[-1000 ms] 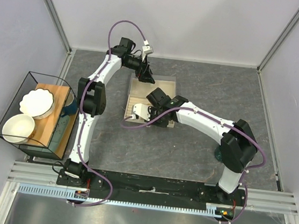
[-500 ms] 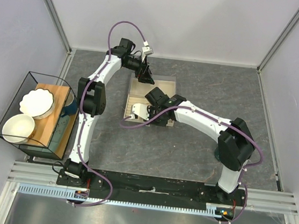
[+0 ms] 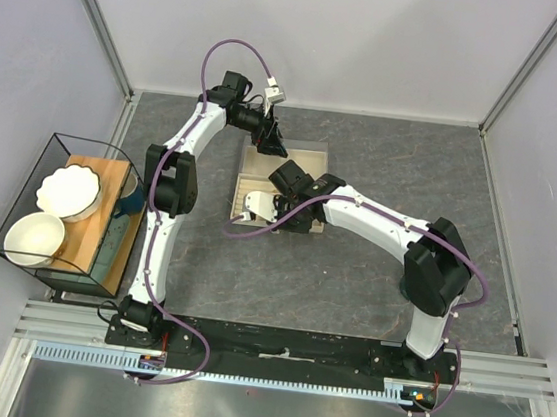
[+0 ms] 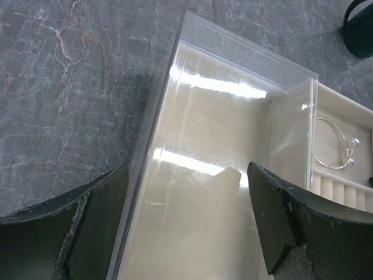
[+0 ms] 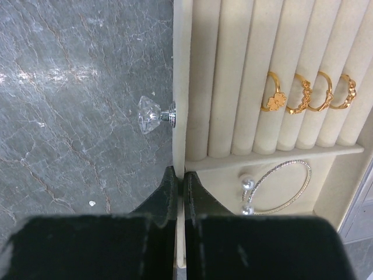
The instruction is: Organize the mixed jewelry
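The beige slotted box (image 5: 221, 76) holds several gold rings (image 5: 309, 93) in its slots. A thin silver hoop bracelet with two pearls (image 5: 280, 186) lies in the compartment beside them. My right gripper (image 5: 180, 181) is shut on the box's thin side wall (image 5: 179, 70), just below a crystal knob (image 5: 152, 114). My left gripper (image 4: 187, 175) is open, its fingers (image 4: 291, 221) on either side of the box's raised clear lid (image 4: 221, 134). The bracelet also shows past the lid in the left wrist view (image 4: 338, 146). From above, both grippers (image 3: 270, 147) (image 3: 297, 221) are at the box (image 3: 309, 162).
A glass-walled case (image 3: 58, 204) at the left edge holds two white bowls, a wooden board and a dark green vessel (image 3: 129, 197). Another green vessel shows in the corner of the left wrist view (image 4: 361, 17). Grey marble tabletop surrounds the box.
The right arm has shifted slightly away from its base and leftward, still clamped on the box wall. The left arm has barely moved.
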